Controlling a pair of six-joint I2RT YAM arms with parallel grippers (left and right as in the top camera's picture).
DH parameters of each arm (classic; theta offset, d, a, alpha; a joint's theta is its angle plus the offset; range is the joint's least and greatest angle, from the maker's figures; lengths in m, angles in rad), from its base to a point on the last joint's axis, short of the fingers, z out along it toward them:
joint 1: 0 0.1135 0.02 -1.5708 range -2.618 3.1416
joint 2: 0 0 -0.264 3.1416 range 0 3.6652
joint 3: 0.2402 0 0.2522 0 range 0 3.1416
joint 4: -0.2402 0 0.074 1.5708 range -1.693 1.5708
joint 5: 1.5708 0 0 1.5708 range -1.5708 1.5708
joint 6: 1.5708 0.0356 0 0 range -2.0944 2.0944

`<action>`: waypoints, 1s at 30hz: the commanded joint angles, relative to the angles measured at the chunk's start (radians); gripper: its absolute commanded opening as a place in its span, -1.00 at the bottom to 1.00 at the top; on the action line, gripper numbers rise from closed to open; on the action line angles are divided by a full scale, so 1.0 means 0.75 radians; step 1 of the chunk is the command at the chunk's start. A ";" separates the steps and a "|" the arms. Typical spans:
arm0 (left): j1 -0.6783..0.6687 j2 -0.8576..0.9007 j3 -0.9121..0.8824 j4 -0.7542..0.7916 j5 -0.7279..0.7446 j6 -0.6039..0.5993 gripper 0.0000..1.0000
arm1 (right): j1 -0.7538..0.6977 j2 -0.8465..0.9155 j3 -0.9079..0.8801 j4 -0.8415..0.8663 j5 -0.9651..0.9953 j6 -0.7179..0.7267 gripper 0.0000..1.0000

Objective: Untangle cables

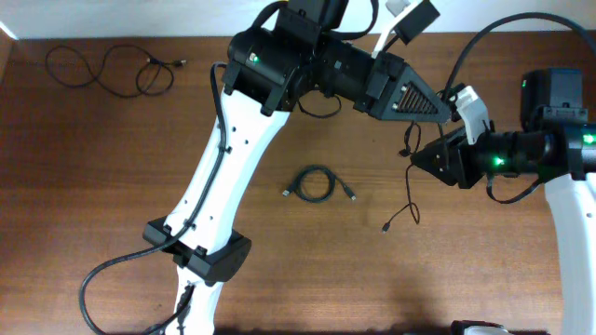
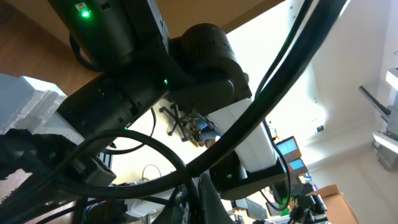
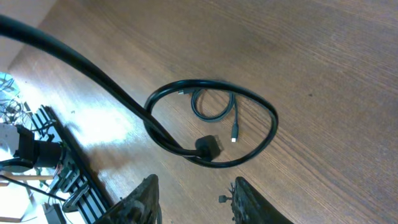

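One thin black cable (image 1: 315, 183) lies as a small coil at the table's middle; the right wrist view shows the coil (image 3: 214, 106) too, one plug end pointing out. A second cable (image 1: 107, 70) lies in loose loops at the back left. A third strand (image 1: 410, 191) hangs and trails between the two gripper tips, its plug end in the air above the table. My left gripper (image 1: 450, 112) is raised at the back right with its jaws together (image 2: 196, 196); whether it pinches the strand is hidden. My right gripper (image 1: 416, 160) stands open (image 3: 194, 183), with a small plug (image 3: 222, 199) beside its right finger.
The left arm's white link (image 1: 223, 158) crosses the table from front left to back right. The hanging third strand loops in front of the right wrist camera, over the coil. The table's back edge (image 1: 140, 37) runs close behind the looped cable.
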 commanded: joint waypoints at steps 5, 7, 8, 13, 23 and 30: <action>0.005 -0.047 0.019 0.024 0.008 -0.015 -1.00 | 0.019 -0.001 0.002 -0.001 -0.086 -0.077 -0.29; 0.007 -0.048 0.019 0.024 0.008 -0.045 -1.00 | 0.019 -0.001 0.002 0.001 -0.125 -0.116 -0.28; 0.007 -0.047 0.019 0.024 0.008 -0.059 -1.00 | 0.019 -0.001 0.002 0.004 -0.129 -0.125 -0.27; 0.007 -0.047 0.020 0.024 0.009 -0.069 -1.00 | 0.019 -0.001 0.002 0.034 -0.130 -0.125 -0.18; 0.007 -0.047 0.020 0.033 0.014 -0.123 -1.00 | 0.019 0.001 0.002 0.075 -0.193 -0.125 -0.38; 0.007 -0.047 0.019 0.033 0.014 -0.128 -1.00 | 0.019 0.001 0.002 0.085 -0.204 -0.124 -0.92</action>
